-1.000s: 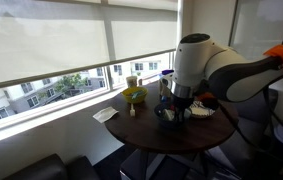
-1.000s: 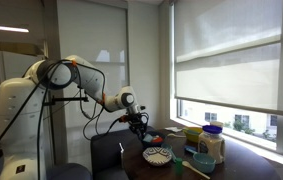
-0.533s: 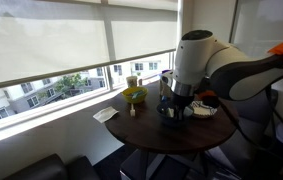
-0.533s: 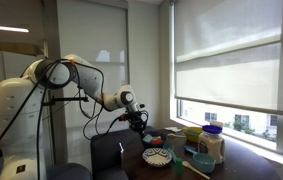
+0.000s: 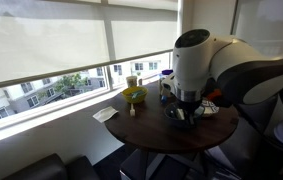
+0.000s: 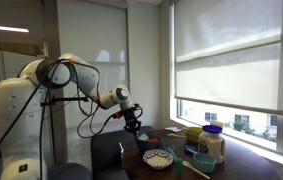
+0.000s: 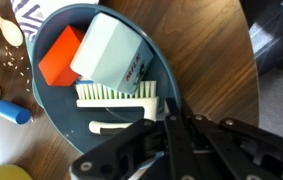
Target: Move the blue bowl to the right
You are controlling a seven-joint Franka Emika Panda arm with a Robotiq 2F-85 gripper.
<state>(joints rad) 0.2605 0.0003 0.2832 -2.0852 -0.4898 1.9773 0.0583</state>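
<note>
The blue bowl [image 7: 59,102] fills the wrist view. It holds an orange block [image 7: 60,55], a pale blue box [image 7: 111,50] and a white brush [image 7: 121,96]. My gripper [image 7: 167,118] is shut on the bowl's near rim. In an exterior view the gripper [image 5: 187,108] hangs over the round wooden table [image 5: 146,130] with the bowl [image 5: 178,117] under it. It also shows in an exterior view [image 6: 133,124] at the table's left edge, where the bowl is visible under it.
A yellow-green bowl [image 5: 133,95] and a paper [image 5: 106,114] sit toward the window. A patterned plate [image 6: 158,157], a small teal bowl [image 6: 203,162] and jars [image 6: 211,143] stand on the table. The table's edge [image 7: 251,90] is close to the bowl.
The gripper and the blue bowl have shifted together across the table, rightward in the view facing the window and leftward in the view with the arm's base.
</note>
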